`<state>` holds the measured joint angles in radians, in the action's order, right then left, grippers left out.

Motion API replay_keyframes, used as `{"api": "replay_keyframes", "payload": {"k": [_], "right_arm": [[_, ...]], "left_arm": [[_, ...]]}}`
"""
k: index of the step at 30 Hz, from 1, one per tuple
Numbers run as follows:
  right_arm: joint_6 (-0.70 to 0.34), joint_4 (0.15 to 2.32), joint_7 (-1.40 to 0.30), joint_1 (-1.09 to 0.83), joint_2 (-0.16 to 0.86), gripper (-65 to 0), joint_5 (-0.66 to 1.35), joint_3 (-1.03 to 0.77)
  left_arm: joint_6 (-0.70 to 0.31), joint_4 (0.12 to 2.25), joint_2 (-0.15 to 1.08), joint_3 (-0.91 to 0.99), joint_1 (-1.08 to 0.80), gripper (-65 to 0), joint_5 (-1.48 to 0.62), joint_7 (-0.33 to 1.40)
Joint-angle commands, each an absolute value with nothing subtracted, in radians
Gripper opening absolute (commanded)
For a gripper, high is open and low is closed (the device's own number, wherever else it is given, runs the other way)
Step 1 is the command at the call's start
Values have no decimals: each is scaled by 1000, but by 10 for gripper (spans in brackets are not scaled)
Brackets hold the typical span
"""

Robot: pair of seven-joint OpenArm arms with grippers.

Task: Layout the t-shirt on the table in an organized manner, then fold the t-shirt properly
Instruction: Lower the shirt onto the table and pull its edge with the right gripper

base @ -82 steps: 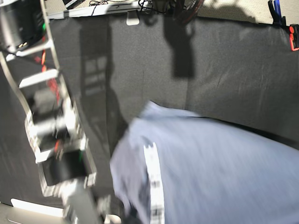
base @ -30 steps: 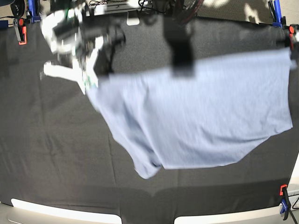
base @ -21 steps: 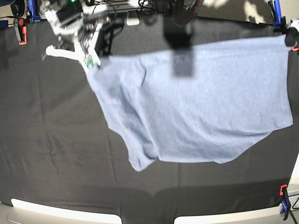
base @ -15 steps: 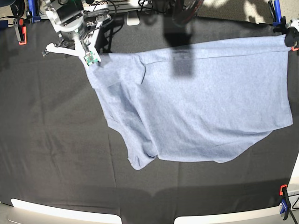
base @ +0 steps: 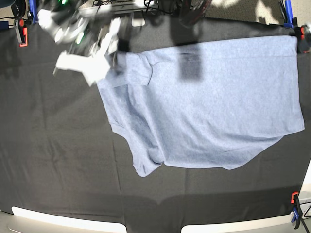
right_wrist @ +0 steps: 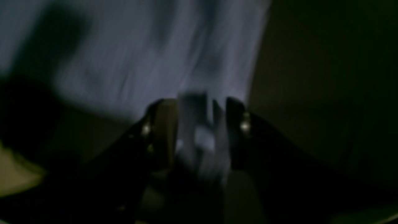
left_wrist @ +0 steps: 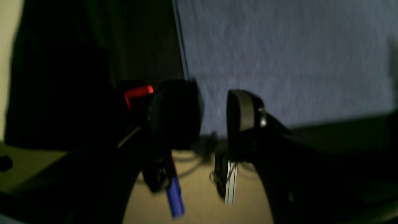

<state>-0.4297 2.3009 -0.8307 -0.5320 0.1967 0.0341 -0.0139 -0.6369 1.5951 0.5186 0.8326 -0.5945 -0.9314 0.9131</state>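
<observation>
The blue-grey t-shirt (base: 204,107) lies spread on the black table (base: 58,145), plain side up, with no lettering showing. Its left part is rumpled, with a fold near the upper left corner. My right gripper (base: 104,68) is blurred over that corner. In the right wrist view the right gripper (right_wrist: 199,124) has its jaws apart with nothing between them. My left gripper (left_wrist: 214,115) is open and empty at the shirt's (left_wrist: 279,62) far right corner, by the table edge. It is mostly out of the base view.
Orange and blue clamps hold the table cloth at the corners (base: 22,31) (base: 286,12) (base: 295,208); one red clamp (left_wrist: 138,92) is right beside the left gripper. Cables and gear lie beyond the far edge (base: 116,6). A white rim (base: 63,222) runs along the front.
The shirt has come down from hanging stretched to lying flat on the table. The left gripper let go of its corner. The right arm moved down and right, blurred, over the upper left corner.
</observation>
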Motion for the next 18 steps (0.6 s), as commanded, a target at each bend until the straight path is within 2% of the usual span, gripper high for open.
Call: {"api": "replay_keyframes", "payload": {"k": [1, 3, 4, 11, 18], "right_arm": [[-434, 2295, -791, -506, 199, -331, 57, -23], [-433, 2233, -737, -442, 200, -277, 64, -32], [-434, 2195, -714, -404, 199, -273, 64, -33], [-371, 1839, -715, -27, 190, -273, 218, -32], [-367, 1371, -801, 406, 165, -273, 336, -31]], "left_arm": [[-644, 1610, 535, 843, -584, -373, -948, 890], [-644, 1610, 526, 842, -557, -373, -949, 890], [-644, 1610, 521, 842, -543, -373, -948, 890], [-645, 1610, 493, 829, -476, -373, -943, 889], [-645, 1610, 485, 695, -479, -373, -886, 834]]}}
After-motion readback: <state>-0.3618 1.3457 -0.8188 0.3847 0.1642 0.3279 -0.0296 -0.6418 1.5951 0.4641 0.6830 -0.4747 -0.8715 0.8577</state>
